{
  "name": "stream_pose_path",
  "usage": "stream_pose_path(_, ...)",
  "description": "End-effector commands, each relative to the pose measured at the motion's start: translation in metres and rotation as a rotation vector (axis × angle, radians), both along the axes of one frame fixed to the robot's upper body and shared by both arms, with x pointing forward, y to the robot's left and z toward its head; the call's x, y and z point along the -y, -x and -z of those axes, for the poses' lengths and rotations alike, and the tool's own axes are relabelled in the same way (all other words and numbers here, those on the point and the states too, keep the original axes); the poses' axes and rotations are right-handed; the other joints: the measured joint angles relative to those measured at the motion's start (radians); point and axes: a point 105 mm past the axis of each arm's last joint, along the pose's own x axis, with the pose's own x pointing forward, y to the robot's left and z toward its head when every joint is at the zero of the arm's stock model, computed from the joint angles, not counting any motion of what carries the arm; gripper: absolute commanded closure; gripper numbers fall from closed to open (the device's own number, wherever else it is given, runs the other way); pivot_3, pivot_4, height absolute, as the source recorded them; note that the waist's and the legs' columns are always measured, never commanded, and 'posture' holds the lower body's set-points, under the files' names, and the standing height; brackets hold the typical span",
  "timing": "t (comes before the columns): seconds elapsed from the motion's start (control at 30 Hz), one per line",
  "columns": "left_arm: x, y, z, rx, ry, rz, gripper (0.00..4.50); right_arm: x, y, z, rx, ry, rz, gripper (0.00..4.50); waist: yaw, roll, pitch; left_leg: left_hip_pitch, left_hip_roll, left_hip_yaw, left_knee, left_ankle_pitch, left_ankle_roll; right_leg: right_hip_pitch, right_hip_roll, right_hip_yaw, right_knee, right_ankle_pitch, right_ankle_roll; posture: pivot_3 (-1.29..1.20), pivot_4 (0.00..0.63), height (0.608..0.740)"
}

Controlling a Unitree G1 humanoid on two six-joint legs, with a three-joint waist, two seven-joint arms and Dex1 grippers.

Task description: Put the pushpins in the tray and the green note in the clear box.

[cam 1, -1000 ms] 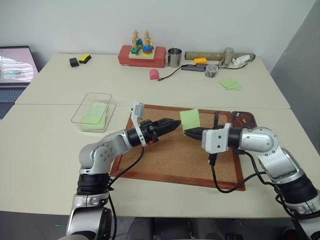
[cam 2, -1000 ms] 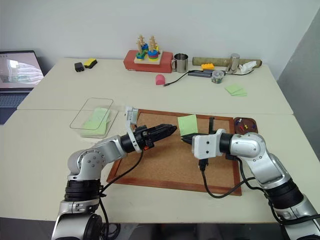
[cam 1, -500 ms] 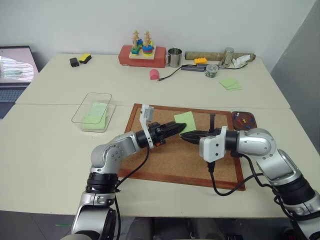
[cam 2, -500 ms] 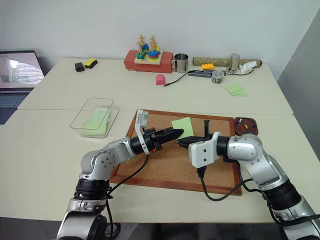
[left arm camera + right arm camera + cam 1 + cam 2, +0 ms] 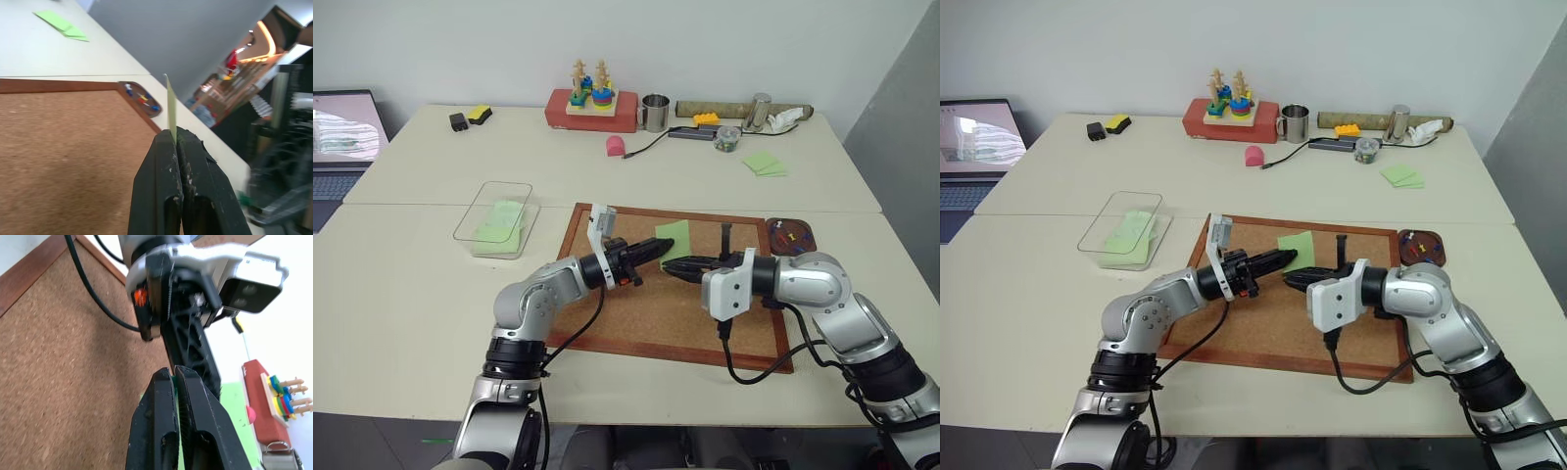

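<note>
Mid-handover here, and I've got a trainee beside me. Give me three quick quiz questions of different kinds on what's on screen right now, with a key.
1. True or false: the left gripper is shut on the green note.
2. Multiple choice: the pushpins lie in A) the clear box, B) the tray, C) the metal mug.
3. Short answer: over which surface do the two grippers meet?

Key
1. True: in the left wrist view its black fingers pinch the note's edge. The right gripper is also shut on the note.
2. B: red, blue and yellow pins sit in the dark tray beside the corkboard.
3. The corkboard.
</note>
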Motion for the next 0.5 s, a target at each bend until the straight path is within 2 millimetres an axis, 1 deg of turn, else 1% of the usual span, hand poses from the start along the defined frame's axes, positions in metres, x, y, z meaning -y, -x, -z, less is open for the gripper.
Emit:
stream_pose_path(0.03,0.000,-0.007,0.003,0.022,-0.029,-0.050,4.44,-0.001,0.003,-0.019,0.071,-0.062,-0.023,4.50,0.000,0.000,0.000,0.000,0.000,0.000,0.000,0.000,0.000,0.000,0.000,0.000,0.000,0.000,0.000,0.00,0.150,0.740)
stream_pose_path(0.07,0.000,-0.008,0.004,0.022,-0.030,-0.056,4.44,-0.001,0.003,-0.021,0.073,-0.073,-0.022,4.50,0.001,0.000,0.000,0.000,0.000,0.000,0.000,0.000,0.000,0.000,0.000,0.000,0.000,0.000,0.000,0.00,0.150,0.740)
stream_pose_path(0.13,0.000,-0.009,0.004,0.038,-0.045,-0.069,4.44,0.006,0.000,-0.027,0.053,-0.124,0.021,4.50,0.001,0.000,0.000,0.000,0.000,0.000,0.000,0.000,0.000,0.000,0.000,0.000,0.000,0.000,0.000,0.00,0.150,0.740)
stream_pose_path(0.2,-0.001,-0.009,0.002,0.067,-0.054,-0.079,4.44,0.022,-0.007,-0.031,0.026,-0.151,0.102,4.50,0.002,0.000,0.000,0.000,0.000,0.000,0.000,0.000,0.000,0.000,0.000,0.000,0.000,0.000,0.000,0.00,0.150,0.740)
stream_pose_path(0.27,-0.003,-0.008,-0.001,0.092,-0.058,-0.081,4.44,0.033,-0.012,-0.032,0.011,-0.157,0.159,4.50,0.003,0.000,0.000,0.000,0.000,0.000,0.000,0.000,0.000,0.000,0.000,0.000,0.000,0.000,0.000,0.00,0.150,0.740)
stream_pose_path(0.37,-0.007,-0.003,-0.007,0.168,-0.092,-0.078,4.44,0.063,-0.029,-0.031,-0.005,-0.161,0.324,4.50,0.002,0.000,0.000,0.000,0.000,0.000,0.000,0.000,0.000,0.000,-0.001,0.000,0.000,0.000,0.000,0.00,0.150,0.740)
stream_pose_path(0.4,-0.008,0.000,-0.008,0.199,-0.115,-0.071,4.44,0.076,-0.037,-0.030,-0.010,-0.167,0.401,4.50,0.002,0.000,0.000,0.000,0.000,0.000,0.000,0.000,0.000,0.000,0.000,0.000,0.000,0.000,0.000,0.00,0.150,0.740)
stream_pose_path(0.47,-0.010,0.010,-0.016,0.287,-0.158,-0.035,4.44,0.118,-0.061,-0.024,-0.040,-0.185,0.633,4.50,0.001,0.000,0.000,0.000,0.000,0.000,0.000,0.000,0.000,0.000,0.000,0.000,0.000,0.000,0.000,0.00,0.150,0.740)
stream_pose_path(0.5,-0.011,0.016,-0.021,0.328,-0.173,-0.014,4.44,0.135,-0.070,-0.020,-0.061,-0.194,0.721,4.50,0.001,0.000,0.000,0.000,0.000,0.000,0.000,0.000,0.000,0.000,0.000,0.000,0.001,0.000,0.000,0.00,0.150,0.740)
